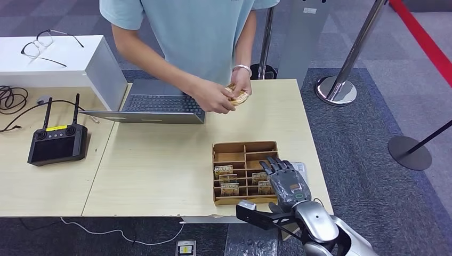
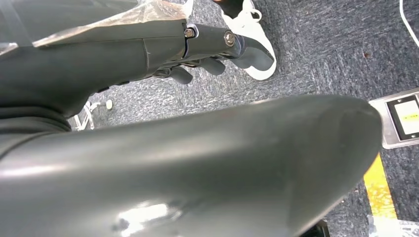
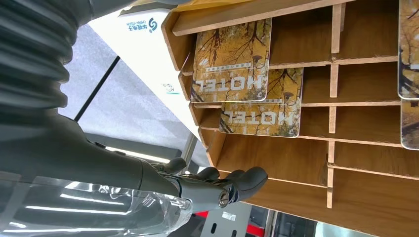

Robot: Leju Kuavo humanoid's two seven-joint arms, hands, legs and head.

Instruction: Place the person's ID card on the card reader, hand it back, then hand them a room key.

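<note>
Currently the right hand (image 1: 284, 178) hovers over the right side of the wooden key box (image 1: 221, 200) at the near right of the desk (image 1: 154, 170), fingers spread, holding nothing. In the right wrist view the fingertips (image 3: 249, 177) sit just beside an empty compartment, apart from the cards. The left hand (image 2: 217, 54) hangs over the floor with fingers open and extended and nothing visible in them.

Room key cards (image 1: 224, 172) stand in the box slots, "HOTEL" printed on them; two overlap in adjacent slots in the wrist view (image 3: 232, 61). A white device (image 1: 298, 168) lies just right of the box, mostly hidden by the hand; probably the card reader.

The person (image 1: 202, 32) stands at the far edge of the desk, both hands on one or more yellowish key cards like those in the box. Laptop (image 1: 160, 104) is far left of centre, remote controller (image 1: 57, 143) further left.

Handling, my read: the cards are thin, stiff, light and glossy, so slippery. Much of each card's face is exposed above the dividers; pinch the top edge between thumb and finger and lift straight up. Risks are dragging the neighbouring card or tipping the light box.
</note>
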